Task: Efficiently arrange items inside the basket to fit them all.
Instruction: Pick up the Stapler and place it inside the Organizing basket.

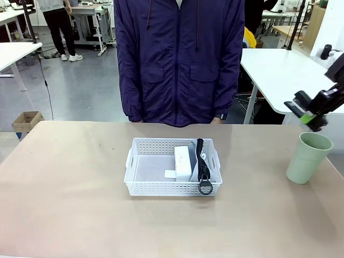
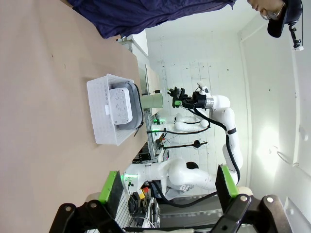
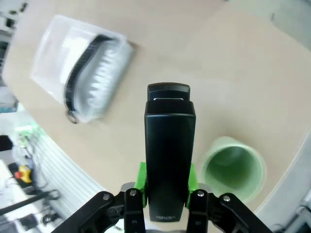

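While the right gripper (image 1: 308,117) hangs at the upper right of the front view, just above the pale green cup (image 1: 308,157), its green pads pinch a black stapler (image 3: 169,145) along its sides. In the right wrist view the stapler runs up the middle of the frame, with the cup's open mouth at lower right and the blurred basket at upper left. On the tan table (image 1: 70,193), the white perforated basket (image 1: 141,188) sits mid-frame. A small white box (image 1: 184,161) lies in its right half, beside a grey pouch (image 1: 210,172) whose black zipper strap (image 1: 202,158) ends in a ring (image 1: 205,187) at the near wall. The left gripper (image 2: 167,182) has its fingers spread wide, empty. A person in a dark jacket (image 1: 180,59) stands behind the table.
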Controlling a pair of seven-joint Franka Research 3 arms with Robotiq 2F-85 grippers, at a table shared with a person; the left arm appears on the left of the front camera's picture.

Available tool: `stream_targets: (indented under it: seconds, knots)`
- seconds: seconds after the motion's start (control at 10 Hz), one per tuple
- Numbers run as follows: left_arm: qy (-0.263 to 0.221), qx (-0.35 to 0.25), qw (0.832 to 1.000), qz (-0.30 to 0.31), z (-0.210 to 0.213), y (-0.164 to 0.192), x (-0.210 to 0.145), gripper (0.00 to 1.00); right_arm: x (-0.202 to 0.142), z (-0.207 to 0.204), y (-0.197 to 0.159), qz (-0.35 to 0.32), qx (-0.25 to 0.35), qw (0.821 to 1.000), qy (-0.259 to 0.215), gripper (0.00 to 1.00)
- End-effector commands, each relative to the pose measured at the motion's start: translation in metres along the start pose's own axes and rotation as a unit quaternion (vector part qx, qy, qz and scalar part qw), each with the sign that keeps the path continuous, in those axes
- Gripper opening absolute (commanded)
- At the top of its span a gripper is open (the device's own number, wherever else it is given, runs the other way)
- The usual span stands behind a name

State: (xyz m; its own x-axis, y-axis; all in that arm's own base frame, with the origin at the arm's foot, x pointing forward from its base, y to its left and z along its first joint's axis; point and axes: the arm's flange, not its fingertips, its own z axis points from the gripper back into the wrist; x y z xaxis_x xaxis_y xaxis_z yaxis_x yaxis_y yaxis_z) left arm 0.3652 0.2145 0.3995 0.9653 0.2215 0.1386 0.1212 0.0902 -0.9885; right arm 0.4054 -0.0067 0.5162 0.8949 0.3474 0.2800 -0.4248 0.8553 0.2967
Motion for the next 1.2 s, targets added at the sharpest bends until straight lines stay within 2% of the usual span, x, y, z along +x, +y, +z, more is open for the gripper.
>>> stream_targets:
  seconds: [0.0, 0.2, 0.3, 0.6, 0.7, 0.8, 1.1]
  knots:
    - [0.002, 0.006, 1.000, 0.001, -0.001, -0.003, -0.002, 1.00, -0.003, -0.012, 0.024, -0.016, 0.095, 0.995, 0.001, 0.00]
    - [0.002, 0.006, 1.000, 0.001, -0.001, -0.003, -0.002, 1.00, -0.005, -0.034, 0.042, 0.018, 0.120, 0.990, 0.066, 0.00]
    - [0.002, 0.006, 1.000, 0.001, -0.001, -0.003, -0.002, 1.00, -0.004, -0.020, 0.032, -0.003, 0.084, 0.996, 0.020, 0.00]
    - [0.002, 0.006, 1.000, 0.001, -0.001, -0.003, -0.002, 1.00, -0.004, -0.020, 0.032, -0.003, 0.084, 0.996, 0.020, 0.00]
    - [0.002, 0.006, 1.000, 0.001, -0.001, -0.003, -0.002, 1.00, -0.006, -0.025, 0.035, -0.003, 0.096, 0.995, 0.033, 0.37]
    - [0.002, 0.006, 1.000, 0.001, -0.001, -0.003, -0.002, 1.00, 0.011, -0.039, 0.038, -0.116, 0.073, 0.990, 0.025, 0.37]
    - [0.002, 0.006, 1.000, 0.001, -0.001, -0.003, -0.002, 1.00, 0.051, -0.073, 0.165, -0.077, -0.009, 0.996, 0.031, 0.37]
